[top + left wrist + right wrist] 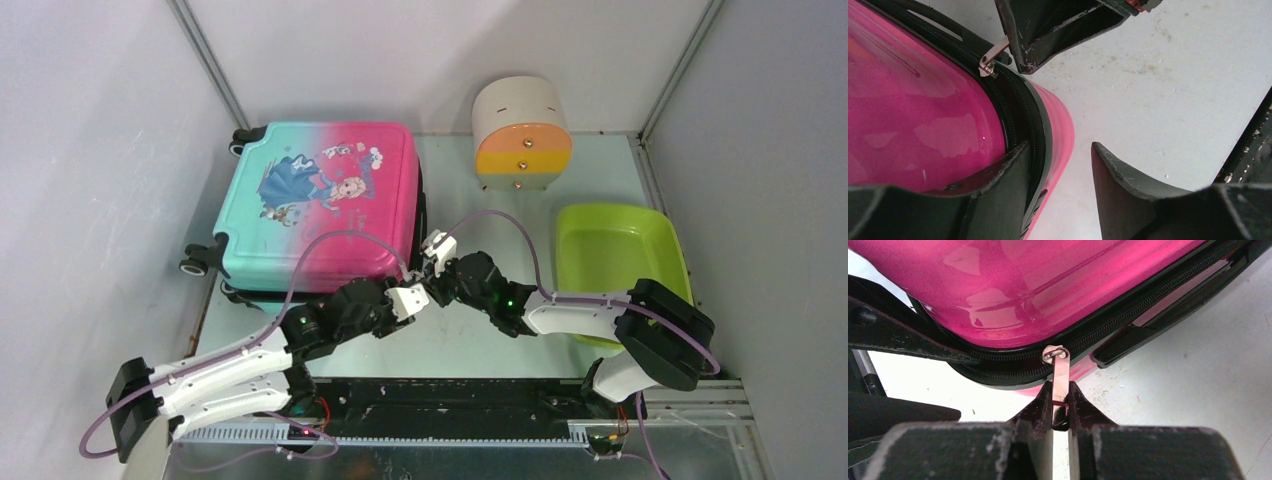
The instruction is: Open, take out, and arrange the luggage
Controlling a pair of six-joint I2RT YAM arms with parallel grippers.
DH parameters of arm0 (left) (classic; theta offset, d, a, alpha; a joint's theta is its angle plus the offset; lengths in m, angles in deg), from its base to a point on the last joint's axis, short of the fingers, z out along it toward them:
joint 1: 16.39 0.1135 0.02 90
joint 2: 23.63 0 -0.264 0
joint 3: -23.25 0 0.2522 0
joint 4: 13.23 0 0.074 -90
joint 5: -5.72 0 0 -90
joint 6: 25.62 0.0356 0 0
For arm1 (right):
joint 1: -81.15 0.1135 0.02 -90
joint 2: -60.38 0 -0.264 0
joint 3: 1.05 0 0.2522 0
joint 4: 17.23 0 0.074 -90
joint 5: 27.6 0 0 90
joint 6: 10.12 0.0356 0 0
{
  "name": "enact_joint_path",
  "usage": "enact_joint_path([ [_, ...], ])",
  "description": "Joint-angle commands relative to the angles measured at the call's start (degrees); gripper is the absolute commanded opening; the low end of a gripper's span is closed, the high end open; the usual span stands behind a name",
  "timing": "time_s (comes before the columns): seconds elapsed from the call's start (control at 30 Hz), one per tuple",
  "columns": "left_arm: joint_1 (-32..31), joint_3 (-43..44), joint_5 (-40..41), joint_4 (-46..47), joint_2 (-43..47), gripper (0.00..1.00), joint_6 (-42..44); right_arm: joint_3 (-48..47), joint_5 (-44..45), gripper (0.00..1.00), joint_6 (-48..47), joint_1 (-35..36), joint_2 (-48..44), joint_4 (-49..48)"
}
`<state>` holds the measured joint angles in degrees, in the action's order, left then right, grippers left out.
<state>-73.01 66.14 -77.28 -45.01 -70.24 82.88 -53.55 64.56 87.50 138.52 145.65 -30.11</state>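
On a pale table point(470, 345), a child's pink-to-teal hard-shell suitcase point(320, 200) with a cartoon princess print lies flat, lid up, at the far left with its wheels to the left. It sits well apart from a lime-green plastic tray point(572, 215) and a beige cylinder point(520, 135) on the right. Both arms reach inward and meet at the suitcase's near right corner. The left arm stretches low from its base, the left claw point(1058, 150) spread apart astride the pink corner, one finger over the shell and the other over bare table. The right arm folds back leftward, the right claw point(1060, 395) pinched together on the small silver zipper pull point(1061, 372), which points straight out from the black zip track into the jaws. The track runs along the shell's edge, so the coming pull likely follows that line.
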Motion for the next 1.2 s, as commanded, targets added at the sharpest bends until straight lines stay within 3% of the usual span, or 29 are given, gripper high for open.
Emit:
enact_joint_path([
  [0.0, 0.28, -0.87, 6.63, 2.85, -2.09, 0.55, 2.35, -5.12, 2.91, 0.00, 1.19, 0.21, -3.14, -10.91],
  [0.33, 0.24, -2.57, 15.56, 5.32, -3.79, 0.56, 3.62, -4.69, 3.18, 0.00, 1.77, 0.40, -4.57, -10.48],
  [0.47, -0.12, -3.44, 23.49, 7.95, -3.20, 0.57, 4.22, -4.68, 3.05, 0.00, 2.39, 0.24, -4.49, -10.39],
  [0.7, 0.04, -4.80, 24.22, 9.05, 0.46, 0.60, 7.70, -4.07, 2.99, 0.00, 2.54, -0.03, -4.89, -10.30],
  [0.83, 0.11, -3.90, 21.07, 6.69, -3.46, 0.46, 5.93, -4.06, 2.55, 0.00, 2.66, -0.27, -4.73, -11.05],
  [0.9, 0.11, -3.02, 19.45, 5.28, -4.84, 0.28, 4.46, -4.06, 2.32, 0.00, 2.62, -0.49, -4.92, -11.18],
  [0.93, 0.11, -2.67, 18.46, 3.67, -4.95, 0.14, 3.50, -4.06, 2.24, 0.00, 2.56, -0.74, -5.11, -10.95],
  [1.0, 0.11, -1.56, 16.54, 0.44, -4.66, 0.02, 2.45, -4.06, 2.13, 0.00, 1.48, -1.13, -5.45, -10.20],
  [1.17, 0.06, 0.45, 8.77, -8.62, 1.00, 0.00, 1.55, -3.46, 0.23, 0.00, -1.14, -3.90, -6.71, -10.76],
])
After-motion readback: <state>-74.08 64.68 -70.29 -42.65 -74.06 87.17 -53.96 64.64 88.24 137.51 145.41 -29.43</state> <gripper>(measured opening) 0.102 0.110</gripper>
